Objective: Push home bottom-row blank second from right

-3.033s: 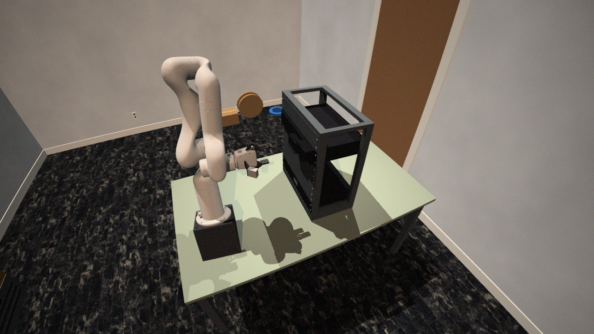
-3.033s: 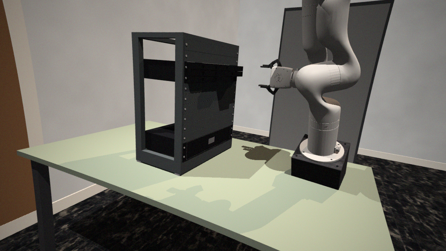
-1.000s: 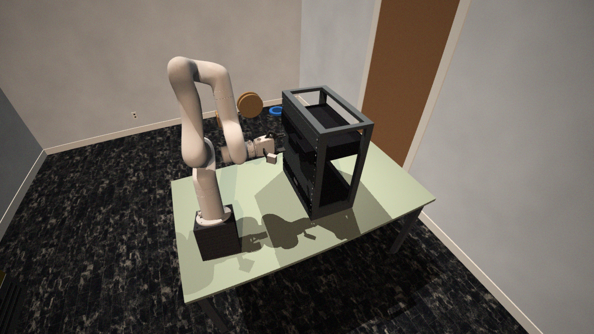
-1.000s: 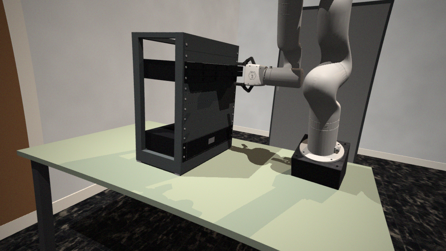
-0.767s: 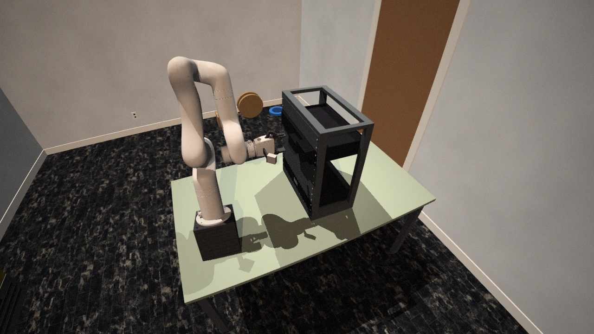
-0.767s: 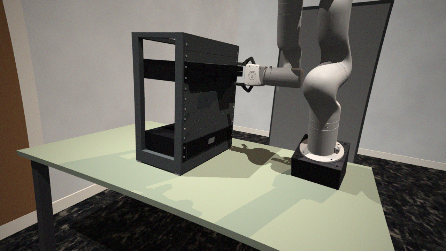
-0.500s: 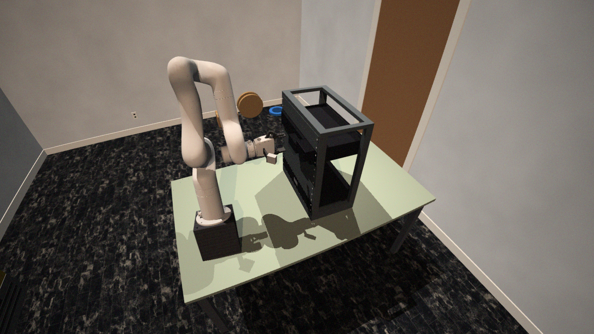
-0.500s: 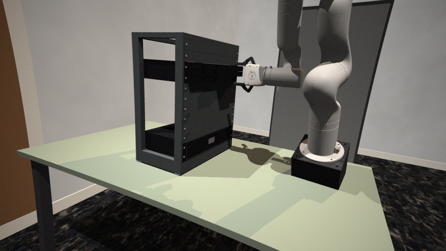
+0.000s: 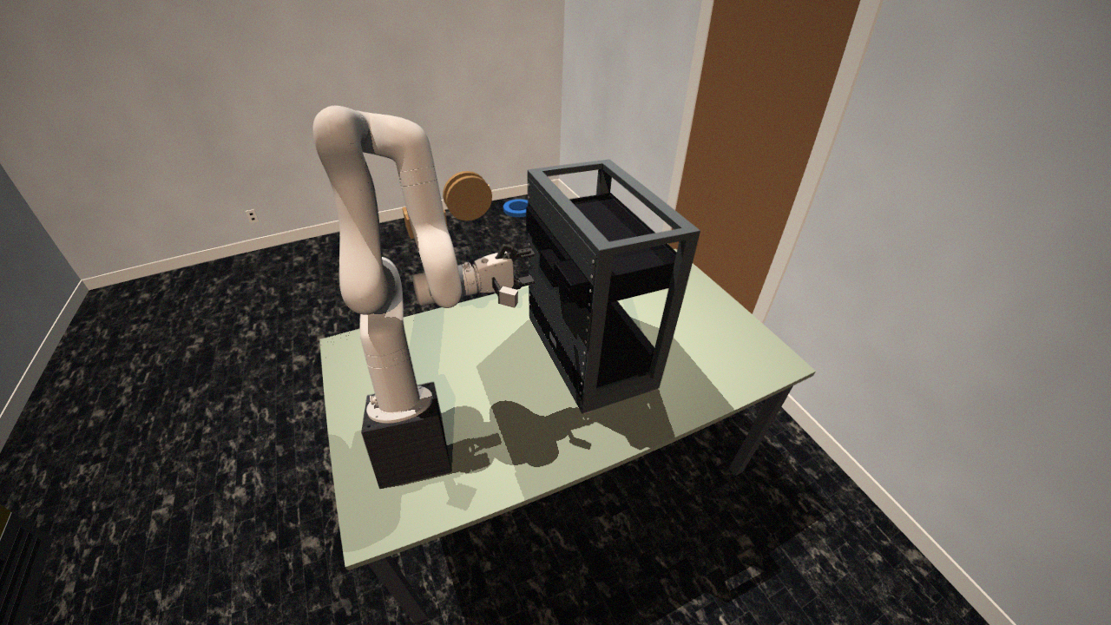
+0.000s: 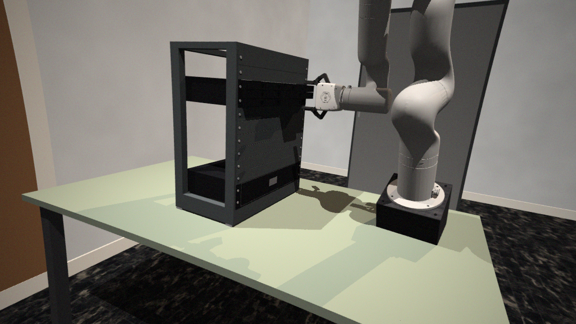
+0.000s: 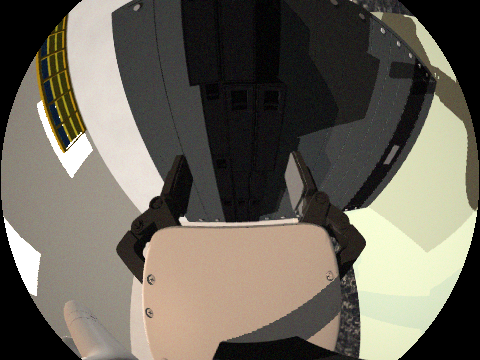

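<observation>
The dark grey open-frame rack (image 9: 607,281) stands on the green table, its front towards my arm. The black storage chassis (image 10: 268,96) sits high in the rack. In the wrist view its front (image 11: 234,80) shows as dark strips of drive blanks, turned sideways; some faces stand out, but I cannot tell which blank is which. My gripper (image 10: 308,96) is open and empty, level with the chassis and close against its front, near the rack's far post. It also shows in the top view (image 9: 526,269) and in the wrist view (image 11: 238,163), with the blanks between the spread fingers. I cannot tell whether the fingers touch anything.
A black unit with a light label (image 10: 273,182) fills the rack's bottom bay. My arm's black base block (image 10: 414,210) stands on the table near the rack. A wooden spool (image 9: 466,194) and a blue ring (image 9: 515,206) lie on the floor behind.
</observation>
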Controlling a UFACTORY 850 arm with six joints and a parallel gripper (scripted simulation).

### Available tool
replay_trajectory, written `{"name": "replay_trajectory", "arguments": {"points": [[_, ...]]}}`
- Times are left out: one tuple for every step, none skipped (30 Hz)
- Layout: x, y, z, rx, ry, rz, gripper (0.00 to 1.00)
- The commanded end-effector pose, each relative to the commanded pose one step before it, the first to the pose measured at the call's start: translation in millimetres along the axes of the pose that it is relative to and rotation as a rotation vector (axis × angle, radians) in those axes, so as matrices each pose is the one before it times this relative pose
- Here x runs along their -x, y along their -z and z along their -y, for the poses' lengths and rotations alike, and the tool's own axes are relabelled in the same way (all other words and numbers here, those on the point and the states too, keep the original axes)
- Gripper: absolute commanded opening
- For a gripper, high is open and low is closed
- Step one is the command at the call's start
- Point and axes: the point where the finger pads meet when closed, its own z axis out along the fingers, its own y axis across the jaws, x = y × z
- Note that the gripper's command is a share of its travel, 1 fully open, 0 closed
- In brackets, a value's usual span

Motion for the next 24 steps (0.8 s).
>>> {"name": "replay_trajectory", "arguments": {"points": [[0.05,-0.36,0.6,-0.00154,0.00029,0.0004,1.0],[0.0,0.0,0.0,0.0,0.0,0.0,1.0],[0.0,0.0,0.0,0.0,0.0,0.0,1.0],[0.0,0.0,0.0,0.0,0.0,0.0,1.0],[0.0,0.0,0.0,0.0,0.0,0.0,1.0],[0.0,0.0,0.0,0.0,0.0,0.0,1.0],[0.0,0.0,0.0,0.0,0.0,0.0,1.0],[0.0,0.0,0.0,0.0,0.0,0.0,1.0],[0.0,0.0,0.0,0.0,0.0,0.0,1.0],[0.0,0.0,0.0,0.0,0.0,0.0,1.0],[0.0,0.0,0.0,0.0,0.0,0.0,1.0],[0.0,0.0,0.0,0.0,0.0,0.0,1.0],[0.0,0.0,0.0,0.0,0.0,0.0,1.0],[0.0,0.0,0.0,0.0,0.0,0.0,1.0],[0.0,0.0,0.0,0.0,0.0,0.0,1.0],[0.0,0.0,0.0,0.0,0.0,0.0,1.0],[0.0,0.0,0.0,0.0,0.0,0.0,1.0],[0.0,0.0,0.0,0.0,0.0,0.0,0.0],[0.0,0.0,0.0,0.0,0.0,0.0,0.0],[0.0,0.0,0.0,0.0,0.0,0.0,0.0],[0.0,0.0,0.0,0.0,0.0,0.0,0.0],[0.0,0.0,0.0,0.0,0.0,0.0,0.0],[0.0,0.0,0.0,0.0,0.0,0.0,0.0],[0.0,0.0,0.0,0.0,0.0,0.0,0.0]]}}
